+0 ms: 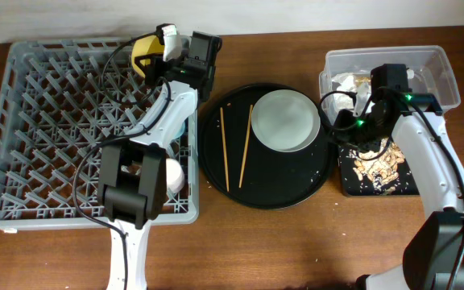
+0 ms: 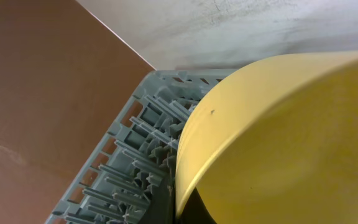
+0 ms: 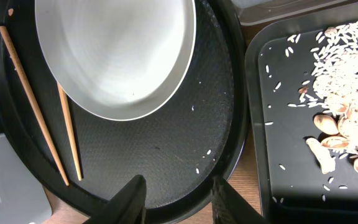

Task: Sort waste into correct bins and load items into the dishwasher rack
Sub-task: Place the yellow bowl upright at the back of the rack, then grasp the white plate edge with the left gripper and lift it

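**Overhead.** The left gripper [image 1: 155, 48] is over the far right corner of the large square grey plastic dishwasher rack [image 1: 55, 129]. The small yellow bowl [image 1: 142, 53] is at its tip. The jaws are hidden here, so I cannot tell their state. The right gripper [image 1: 351, 111] hangs between the large round black tray [image 1: 296, 184] and the shallow black rectangular tray [image 1: 405, 189]. The pale grey round plate [image 1: 285, 119] and two thin wooden chopsticks [image 1: 234, 145] lie on the round tray. Crumpled white paper napkins [image 1: 346, 82] sit in the clear plastic rectangular tub [image 1: 440, 76]. Beige-brown food scraps [image 1: 377, 165] are in the shallow tray.

**Left wrist.** The bowl fills the right part of the frame, tilted on edge above the rack's upright pegs, and the dark fingertips show at the bottom centre. Its wall is smooth, hard and rounded.
- Risk: if released out of line with a slot, it may slide off a peg, roll, or wedge crooked in the open lattice.

**Right wrist.** The jaws are apart and empty, over the near rim of the round tray. The plate is smooth and matte, and its thin edge sits low on the finely textured tray.
- Risk: there is little to pinch, so it will likely skid when nudged.
- Risk: one slim chopstick runs under the plate's edge, so lifting the plate could flick it or set it rolling.

The scraps are dry grains and shell-like bits, and they scatter easily if the shallow tray is bumped.
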You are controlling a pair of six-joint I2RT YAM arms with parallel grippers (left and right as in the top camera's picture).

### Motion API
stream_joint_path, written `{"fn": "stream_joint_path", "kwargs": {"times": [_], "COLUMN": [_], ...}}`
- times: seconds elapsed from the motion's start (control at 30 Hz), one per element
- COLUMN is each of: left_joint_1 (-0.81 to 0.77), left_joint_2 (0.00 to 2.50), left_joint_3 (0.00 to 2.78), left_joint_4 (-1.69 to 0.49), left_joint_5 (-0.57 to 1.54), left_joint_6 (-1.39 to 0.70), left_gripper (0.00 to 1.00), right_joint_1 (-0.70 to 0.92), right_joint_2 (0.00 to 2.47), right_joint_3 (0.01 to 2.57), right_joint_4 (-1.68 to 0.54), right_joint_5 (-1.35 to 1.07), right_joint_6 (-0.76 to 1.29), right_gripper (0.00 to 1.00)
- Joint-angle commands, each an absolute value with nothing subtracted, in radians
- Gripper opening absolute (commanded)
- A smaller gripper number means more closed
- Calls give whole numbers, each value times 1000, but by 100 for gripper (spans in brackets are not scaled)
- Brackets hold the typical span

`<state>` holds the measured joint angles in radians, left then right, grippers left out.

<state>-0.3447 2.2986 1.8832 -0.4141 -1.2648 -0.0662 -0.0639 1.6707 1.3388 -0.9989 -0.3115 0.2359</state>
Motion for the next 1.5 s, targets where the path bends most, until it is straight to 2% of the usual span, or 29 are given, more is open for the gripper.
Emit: {"fn": "stream_joint_path", "kwargs": {"times": [0.0,0.07,0.13,0.23,0.33,0.4,0.53,0.63,0.73,0.77,0.83,0.9,1.0,1.1,1.17,1.3,1.4,1.47], "left_joint_1": [-378,-414,-447,-472,-481,-482,-482,-484,-484,-484,-484,-492,-528,-542,-540,-542,-566,-574], "left_joint_2": [2330,2330,2330,2330,2330,2329,2292,2231,2201,2206,2226,2272,2336,2384,2397,2409,2438,2440], "left_joint_3": [1876,1876,1876,1876,1876,1883,1975,2060,2072,2069,2046,2045,2045,2045,2045,2045,2045,2045], "left_joint_4": [-442,-455,-504,-552,-562,-562,-625,-715,-792,-810,-830,-816,-785,-745,-745,-746,-745,-745], "left_joint_5": [-1264,-1264,-1259,-1245,-1232,-1183,-972,-622,-93,49,144,216,214,179,78,31,56,51], "left_joint_6": [45,85,84,84,84,84,84,84,73,46,-42,-52,-52,-75,-147,-215,-216,-216], "left_gripper": [1,4,24,34,52,57,67,79,80,80,80,80,80,76,76,76,71,62], "right_joint_1": [-65,-65,-65,-65,-65,-65,-65,-65,-65,-65,-65,-65,-65,-65,-65,-65,-65,-65], "right_joint_2": [1678,1678,1678,1678,1678,1678,1678,1678,1678,1678,1678,1678,1678,1678,1678,1678,1678,1678], "right_joint_3": [1346,1346,1346,1346,1346,1346,1346,1346,1346,1346,1346,1346,1346,1346,1346,1345,1345,1345], "right_joint_4": [-998,-999,-999,-999,-999,-999,-999,-999,-999,-999,-999,-991,-992,-992,-995,-995,-995,-995], "right_joint_5": [-302,-302,-302,-302,-302,-302,-302,-302,-302,-302,-302,-302,-302,-302,-302,-302,-302,-302], "right_joint_6": [240,240,240,240,240,240,240,240,240,240,240,240,240,240,240,240,240,240], "right_gripper": [36,36,36,36,36,36,37,37,37,41,43,50,56,57,57,57,57,57]}}
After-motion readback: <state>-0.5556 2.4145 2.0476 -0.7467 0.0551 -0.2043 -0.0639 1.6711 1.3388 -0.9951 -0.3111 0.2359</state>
